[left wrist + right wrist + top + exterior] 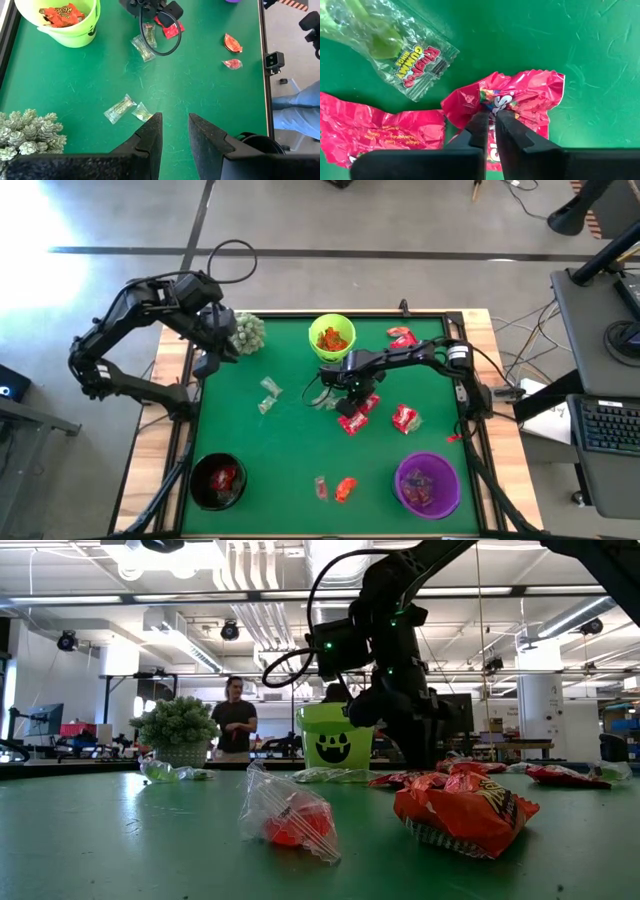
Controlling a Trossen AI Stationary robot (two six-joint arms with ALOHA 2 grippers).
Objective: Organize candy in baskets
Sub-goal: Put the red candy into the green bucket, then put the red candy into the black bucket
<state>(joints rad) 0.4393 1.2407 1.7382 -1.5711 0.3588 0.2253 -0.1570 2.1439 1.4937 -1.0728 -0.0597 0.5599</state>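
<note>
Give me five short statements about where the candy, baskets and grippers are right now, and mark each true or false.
1. The right gripper is pinching a red candy wrapper on the mat. True.
2. The lime green basket is empty. False: it holds orange-wrapped candy.
3. The left gripper holds a clear-wrapped candy. False: its fingers are open and empty, above the mat near the spiky plant.
4. The black basket holds red candy. True.
5. The purple basket lies tipped over. False: it stands upright.
</note>
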